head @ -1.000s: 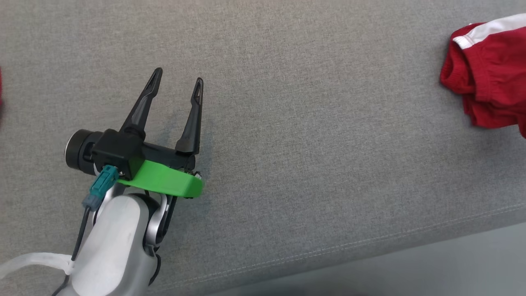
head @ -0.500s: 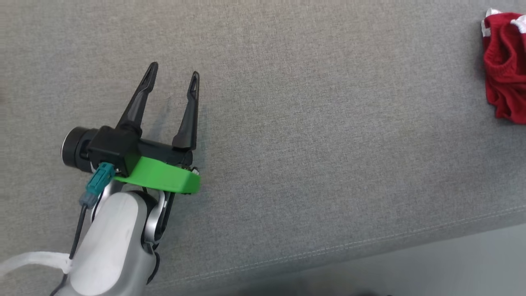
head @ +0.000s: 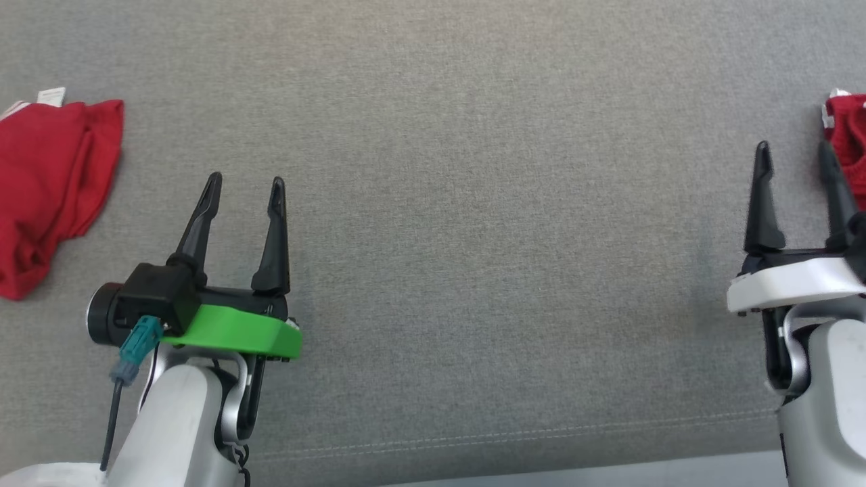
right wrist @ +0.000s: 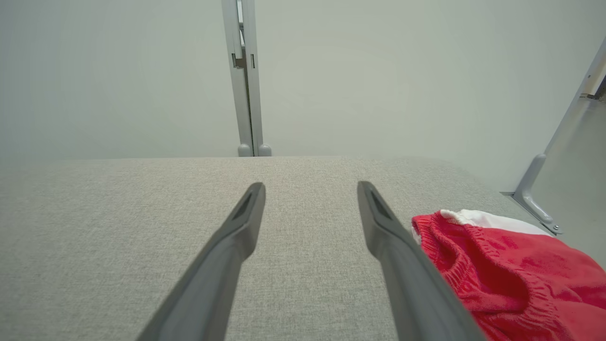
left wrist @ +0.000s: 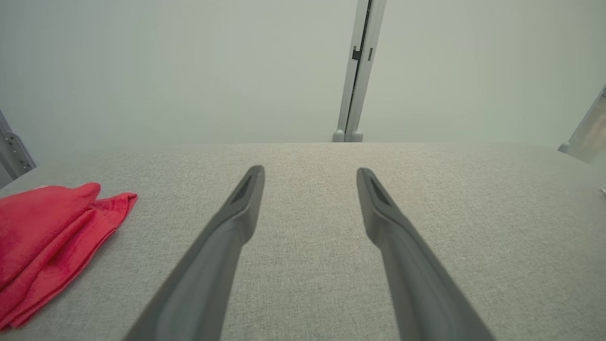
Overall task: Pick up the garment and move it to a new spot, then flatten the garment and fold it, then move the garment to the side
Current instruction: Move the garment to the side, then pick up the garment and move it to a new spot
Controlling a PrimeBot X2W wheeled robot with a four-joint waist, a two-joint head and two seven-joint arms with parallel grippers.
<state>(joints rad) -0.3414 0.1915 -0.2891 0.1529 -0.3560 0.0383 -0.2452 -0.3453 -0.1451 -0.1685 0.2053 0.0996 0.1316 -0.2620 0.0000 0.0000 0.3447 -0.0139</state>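
- Left pincer (head: 245, 179) stands wide and empty above the grey bench (head: 473, 203); a red garment (head: 47, 176) lies apart, left of it.
- Right pincer (head: 793, 146) stands wide, empty; a red-and-white garment (right wrist: 511, 265) lies just right of it.

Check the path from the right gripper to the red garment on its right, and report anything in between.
Nothing visible stands in the way. The right gripper, jaws open, hangs over the bare grey fabric surface, and the red garment lies just right of its right finger, with no other thing between them.
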